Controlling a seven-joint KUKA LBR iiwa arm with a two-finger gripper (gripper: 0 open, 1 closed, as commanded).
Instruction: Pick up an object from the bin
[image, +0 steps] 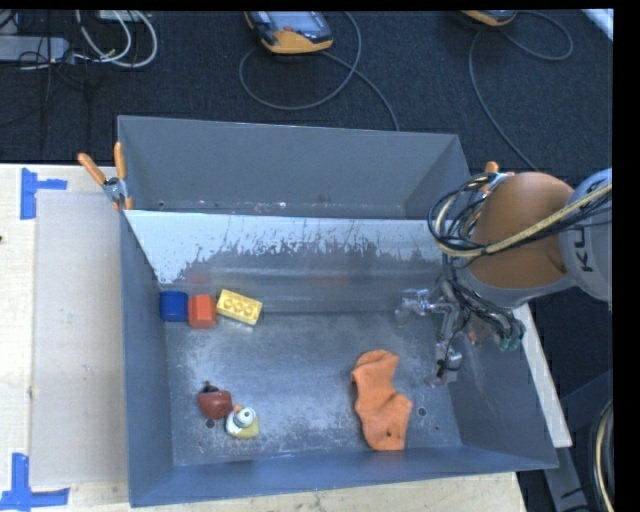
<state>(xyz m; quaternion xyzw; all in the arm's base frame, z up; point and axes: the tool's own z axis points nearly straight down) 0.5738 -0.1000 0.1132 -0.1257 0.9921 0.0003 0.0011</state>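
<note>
Place: was a robotics lab.
Top: loose cables (118, 40) lay on dark carpet (200, 80).
Right: robot arm (520, 240) hung over a metal bin (290, 165).

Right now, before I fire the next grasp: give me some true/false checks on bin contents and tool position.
1. A blue plastic block, an orange plastic block and a yellow studded plastic brick lie in a row at the back left of the grey metal bin. True.
2. The tool is at the bin's right side, right of the crumpled orange soft piece. True.
3. The tool is over the yellow brick. False: the brick lies far to its left.
4. The crumpled orange piece lies on top of the blocks. False: it lies alone at front right.
5. A small dark red thing and a yellow-and-white toy lie side by side at front left. True.
</note>
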